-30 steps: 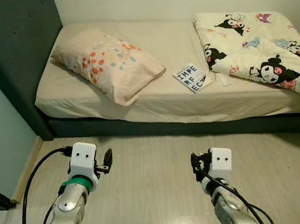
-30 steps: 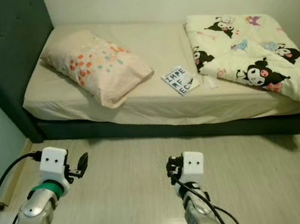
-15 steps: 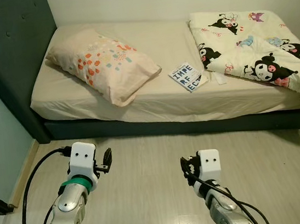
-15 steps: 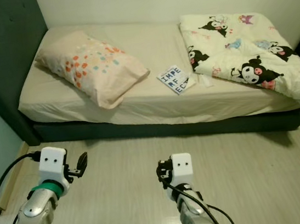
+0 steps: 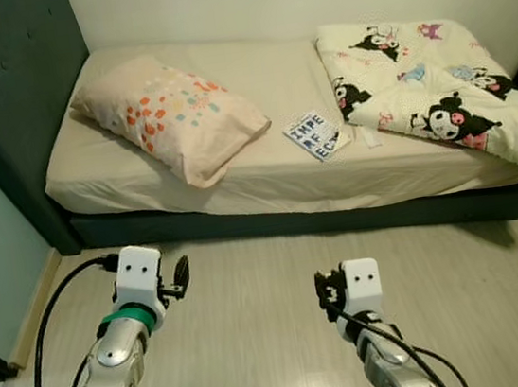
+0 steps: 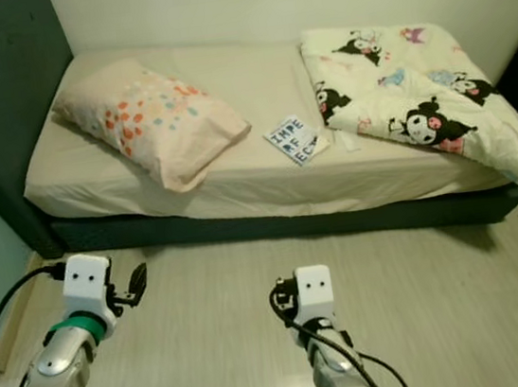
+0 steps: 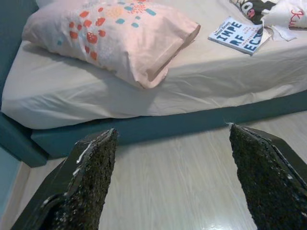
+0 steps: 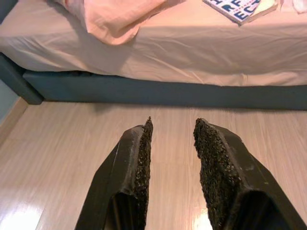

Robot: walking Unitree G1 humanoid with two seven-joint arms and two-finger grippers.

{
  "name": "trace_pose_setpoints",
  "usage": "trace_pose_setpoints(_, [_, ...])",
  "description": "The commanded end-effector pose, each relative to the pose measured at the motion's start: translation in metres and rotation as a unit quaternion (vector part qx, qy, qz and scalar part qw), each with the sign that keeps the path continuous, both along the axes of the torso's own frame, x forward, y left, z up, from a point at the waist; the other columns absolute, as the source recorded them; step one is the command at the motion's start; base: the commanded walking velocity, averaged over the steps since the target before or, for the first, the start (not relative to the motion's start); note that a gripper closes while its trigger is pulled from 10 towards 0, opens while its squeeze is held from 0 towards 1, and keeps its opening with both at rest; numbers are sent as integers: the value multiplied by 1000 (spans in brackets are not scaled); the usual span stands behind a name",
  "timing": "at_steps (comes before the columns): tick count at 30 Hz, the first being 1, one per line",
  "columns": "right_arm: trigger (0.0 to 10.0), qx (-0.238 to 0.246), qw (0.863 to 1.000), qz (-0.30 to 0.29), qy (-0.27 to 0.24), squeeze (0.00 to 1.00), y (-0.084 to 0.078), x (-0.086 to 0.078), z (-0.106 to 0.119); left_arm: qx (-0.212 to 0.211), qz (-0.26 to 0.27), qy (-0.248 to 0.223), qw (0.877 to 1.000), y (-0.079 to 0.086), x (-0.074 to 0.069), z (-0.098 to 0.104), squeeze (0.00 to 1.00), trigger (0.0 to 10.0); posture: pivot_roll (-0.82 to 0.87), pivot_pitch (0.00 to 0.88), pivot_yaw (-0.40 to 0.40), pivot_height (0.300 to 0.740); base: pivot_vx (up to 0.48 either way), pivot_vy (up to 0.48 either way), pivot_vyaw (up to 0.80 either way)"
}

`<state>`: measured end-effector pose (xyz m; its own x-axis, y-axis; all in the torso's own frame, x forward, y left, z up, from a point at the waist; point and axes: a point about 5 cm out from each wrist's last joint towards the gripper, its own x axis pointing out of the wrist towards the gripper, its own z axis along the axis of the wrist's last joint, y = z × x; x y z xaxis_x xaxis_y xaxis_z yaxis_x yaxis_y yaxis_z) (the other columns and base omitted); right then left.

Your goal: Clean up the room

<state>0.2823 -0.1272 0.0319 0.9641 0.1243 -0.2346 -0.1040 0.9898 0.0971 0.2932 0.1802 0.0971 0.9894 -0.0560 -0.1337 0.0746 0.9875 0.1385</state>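
Camera shifted since a second ago, bed now sits a bit lower and further left in frame while both arms hold the same low pose over the floor (image 5: 256,318): left gripper (image 7: 168,177) at 7 o'clock with fingers wide apart, right gripper (image 8: 171,163) at 6 o'clock with fingers partly open, a clear gap between them, nothing held. One bed (image 5: 265,169) at 12 o'clock against the white wall, dark headboard (image 5: 10,83) at 10 o'clock. On it: one patterned pillow (image 5: 173,119) at 11, one book (image 5: 316,135) at 12 near the bed's front edge, one cartoon-print blanket (image 5: 426,86) bunched at 2.
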Motion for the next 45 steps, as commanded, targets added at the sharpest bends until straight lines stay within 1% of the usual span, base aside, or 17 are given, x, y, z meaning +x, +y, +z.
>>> trace_pose_setpoints(1, [10000, -6, 1000, -1, 11, 0, -1, -3, -5, -2, -1, 11, 1000, -1, -2, -4, 0, 10000, 141, 9, 43, 740, 289, 0, 0])
trace_pose_setpoints(3, [10000, -6, 1000, -2, 11, 0, -1, -3, -5, -2, -1, 11, 1000, -1, -2, -4, 0, 10000, 141, 9, 43, 740, 289, 0, 0])
trace_pose_setpoints(9, [10000, -2, 999, -27, 19, 0, -6, -2, -7, 3, 2, 26, 1000, -1, 0, -10, 0, 10000, 140, 8, 41, 740, 0, 0, 0])
trace_pose_setpoints(26, [10000, -7, 1000, -25, 17, 0, -6, 0, -6, -3, 4, 27, 1000, -2, 0, -10, 0, 10000, 132, 4, 32, 740, 0, 0, 0])
trace_pose_setpoints(30, [10000, -6, 1000, -26, 18, 0, -6, 1, -6, -9, 8, 29, 1000, -1, 2, -11, 0, 10000, 129, 5, 28, 740, 0, 0, 0])
trace_pose_setpoints(45, [10000, -2, 999, -23, 23, 0, -6, 0, -8, -4, 6, 35, 999, -2, 0, -13, 0, 10000, 128, 15, 22, 740, 0, 0, 0])
